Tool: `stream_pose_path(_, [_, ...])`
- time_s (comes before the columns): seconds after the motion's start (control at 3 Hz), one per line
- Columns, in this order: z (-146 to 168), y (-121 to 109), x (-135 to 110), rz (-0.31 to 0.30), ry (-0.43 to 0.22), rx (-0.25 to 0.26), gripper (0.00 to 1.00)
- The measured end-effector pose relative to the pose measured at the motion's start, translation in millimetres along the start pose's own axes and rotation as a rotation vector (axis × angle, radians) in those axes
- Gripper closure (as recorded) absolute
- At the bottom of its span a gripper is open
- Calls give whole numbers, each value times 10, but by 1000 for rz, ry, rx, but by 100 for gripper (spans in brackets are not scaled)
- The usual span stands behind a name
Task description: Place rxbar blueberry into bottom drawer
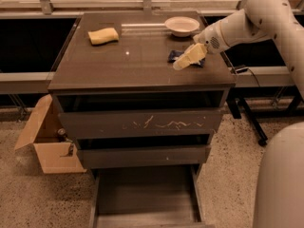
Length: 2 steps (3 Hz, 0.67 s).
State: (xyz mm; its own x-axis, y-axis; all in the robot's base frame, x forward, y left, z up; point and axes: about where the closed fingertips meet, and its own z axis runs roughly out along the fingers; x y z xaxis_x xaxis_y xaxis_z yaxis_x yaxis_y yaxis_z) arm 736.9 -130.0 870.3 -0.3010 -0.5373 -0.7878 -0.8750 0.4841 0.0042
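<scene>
The arm reaches in from the upper right of the frame, and the end effector is down low at the right side of the desk, angled toward the lower left. It sits right over the rxbar, covering the bar's middle. Dark blue wrapper peeks out on either side of it, and the bar lies flat on the desk top. Whether the end effector is spread, pressed together or pinching the bar, I cannot tell from here.

Just behind it, toward the top of the frame, stands a white bowl. Over at the upper left of the desk lies a yellow sponge, well apart from the bar.

Below the desk top, the scratched drawer front is partly open, and so is the plain middle one. At the bottom centre of the frame the bottom drawer is pulled out, its flat floor showing. A cardboard box stands open on the floor at the lower left.
</scene>
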Motion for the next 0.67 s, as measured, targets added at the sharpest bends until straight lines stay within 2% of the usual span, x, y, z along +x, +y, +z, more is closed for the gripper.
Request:
stream_pose_path(0.33, [184, -173, 138, -6, -3, -13, 0])
stream_pose_path(0.67, [230, -295, 231, -10, 1, -8, 0])
